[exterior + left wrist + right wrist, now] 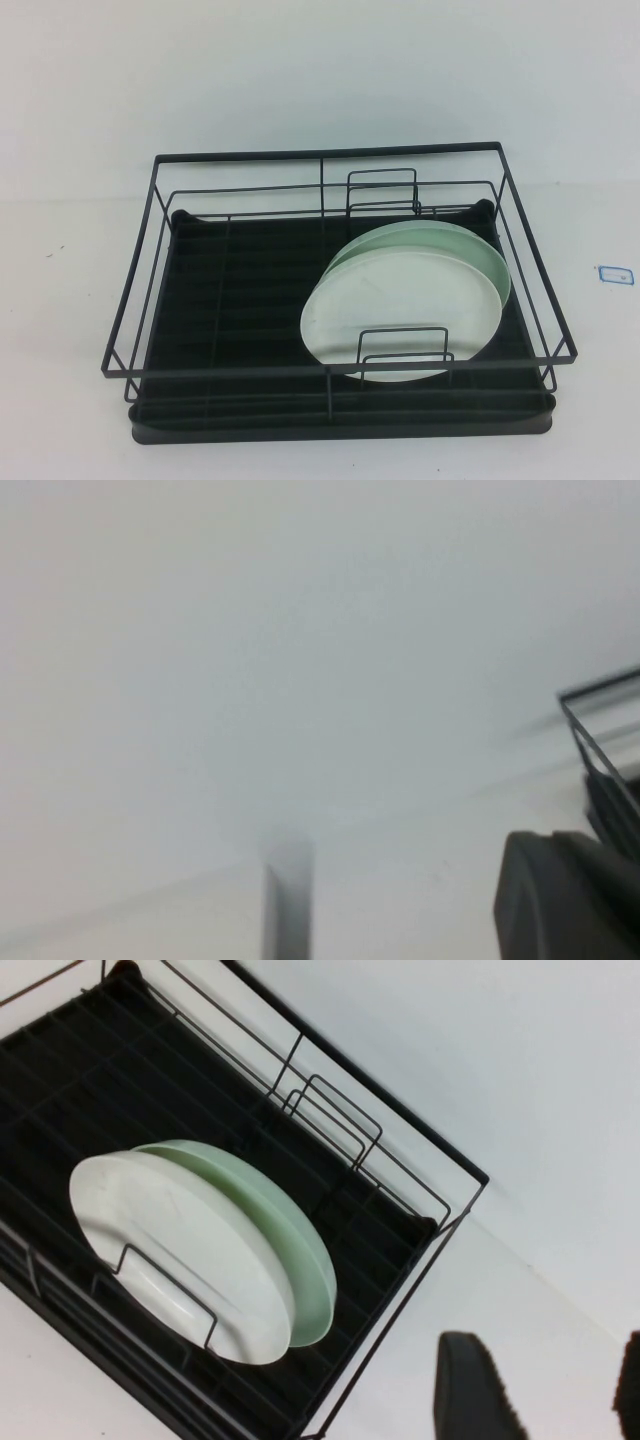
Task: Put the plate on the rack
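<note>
Right gripper point(540, 1385) hangs with jaws spread apart; left gripper point(560, 900) shows two dark fingers shut together.

Bright, flat, even light; white table point(80, 300) nearly washed out, shadows faint. Left wrist view blurred throughout, hazy. Right wrist view sharp on black wire rack point(330, 1060); near dark right gripper point(540, 1385) soft-focus.

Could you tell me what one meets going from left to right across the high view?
Rack's left wall → white plate → green plate → rack's right wall → small tag on the table. Neither gripper shows in the high view; the right gripper hangs open beside the rack.
</note>
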Robot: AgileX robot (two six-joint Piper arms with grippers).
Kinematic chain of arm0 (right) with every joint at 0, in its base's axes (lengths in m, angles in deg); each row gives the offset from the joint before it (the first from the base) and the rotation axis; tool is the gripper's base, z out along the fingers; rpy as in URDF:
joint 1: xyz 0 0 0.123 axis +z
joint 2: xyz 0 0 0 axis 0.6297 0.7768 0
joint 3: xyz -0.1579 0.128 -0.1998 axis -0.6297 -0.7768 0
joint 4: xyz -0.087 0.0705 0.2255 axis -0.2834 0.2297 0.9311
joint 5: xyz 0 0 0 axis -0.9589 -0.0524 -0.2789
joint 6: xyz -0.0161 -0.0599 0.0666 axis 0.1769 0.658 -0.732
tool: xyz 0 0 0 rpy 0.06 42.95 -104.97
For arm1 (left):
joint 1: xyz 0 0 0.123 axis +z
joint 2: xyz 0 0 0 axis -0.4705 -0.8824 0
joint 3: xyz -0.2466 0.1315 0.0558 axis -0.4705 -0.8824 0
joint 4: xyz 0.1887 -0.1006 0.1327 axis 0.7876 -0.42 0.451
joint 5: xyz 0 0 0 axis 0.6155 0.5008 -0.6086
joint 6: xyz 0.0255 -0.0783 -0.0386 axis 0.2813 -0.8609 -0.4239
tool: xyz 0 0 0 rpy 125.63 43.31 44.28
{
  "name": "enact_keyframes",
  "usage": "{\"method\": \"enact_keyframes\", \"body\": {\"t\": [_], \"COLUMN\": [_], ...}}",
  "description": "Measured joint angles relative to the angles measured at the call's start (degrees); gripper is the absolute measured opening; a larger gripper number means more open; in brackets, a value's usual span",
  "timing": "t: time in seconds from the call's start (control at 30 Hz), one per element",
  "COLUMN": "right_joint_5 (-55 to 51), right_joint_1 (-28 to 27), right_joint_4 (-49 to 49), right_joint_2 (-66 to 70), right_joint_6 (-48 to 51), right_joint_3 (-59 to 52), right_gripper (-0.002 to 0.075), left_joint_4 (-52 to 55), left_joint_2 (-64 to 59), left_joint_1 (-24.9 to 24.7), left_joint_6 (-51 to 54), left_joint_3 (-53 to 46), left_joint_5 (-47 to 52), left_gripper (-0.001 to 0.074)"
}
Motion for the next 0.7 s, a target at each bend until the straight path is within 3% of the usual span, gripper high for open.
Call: {"method": "enact_keyframes", "body": {"t": [0.17,0.4,0.53,0.7], "right_joint_5": [0.2,0.2,2.6,17.9], "right_joint_1": [0.0,0.0,0.0,-0.8], "right_joint_4": [0.1,0.8,0.7,-1.3], "right_joint_2": [0.7,3.1,3.7,3.2], "right_joint_6": [0.0,0.5,-1.8,-3.4], "right_joint_3": [0.0,0.0,-1.1,-7.2], "right_gripper": [0.0351,0.0351,0.0351,0.0351], "left_joint_4": [-8.8,-7.9,-8.7,-8.8], "left_joint_2": [7.9,13.8,13.7,13.7], "left_joint_1": [2.1,2.3,2.4,2.3], "left_joint_6": [-1.4,-1.4,-1.5,-1.5], "left_joint_3": [-0.6,-11.2,-21.3,-31.1], "left_joint_5": [0.1,-3.9,-16.0,-33.6], "left_gripper": [0.0001,0.0001,0.0001,0.0001]}}
